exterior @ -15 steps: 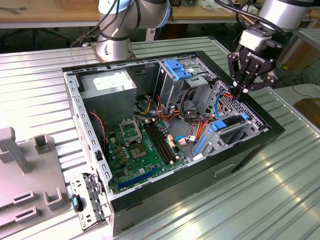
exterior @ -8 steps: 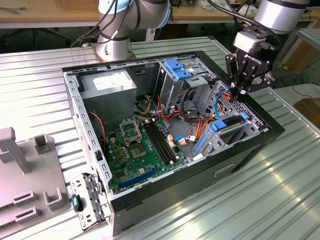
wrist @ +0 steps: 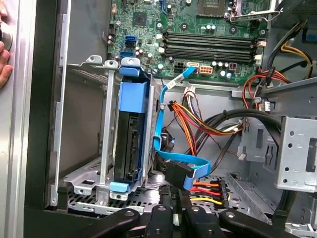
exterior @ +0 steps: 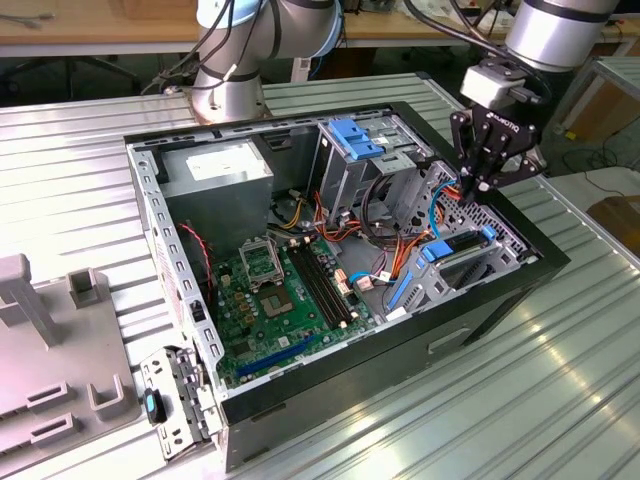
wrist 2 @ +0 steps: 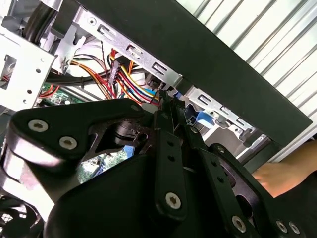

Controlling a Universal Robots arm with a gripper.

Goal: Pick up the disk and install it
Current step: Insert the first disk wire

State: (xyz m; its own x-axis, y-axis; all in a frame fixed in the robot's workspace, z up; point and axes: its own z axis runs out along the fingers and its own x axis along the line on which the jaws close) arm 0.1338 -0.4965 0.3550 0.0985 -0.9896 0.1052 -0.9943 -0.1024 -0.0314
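The disk, a flat dark drive held in a light-blue plastic rail bracket, already stands on its edge inside the grey metal drive bay at the front corner of the open black computer case. In the first wrist view the two blue end tabs of the bracket sit at the two ends of the bay frame, so I judge that the insertion is mostly or fully done. The black robot gripper hangs just above this corner of the case, near the bundle of coloured cables, and it seems to hold a cable connector. In the second wrist view its jaws look drawn close together, with what seems to be the connector between them. A flat light-blue data cable runs beside the disk; whether it is plugged into the disk I cannot tell. Whether the bracket has clicked fully into place is also not visible, so perhaps a last push or check is still left
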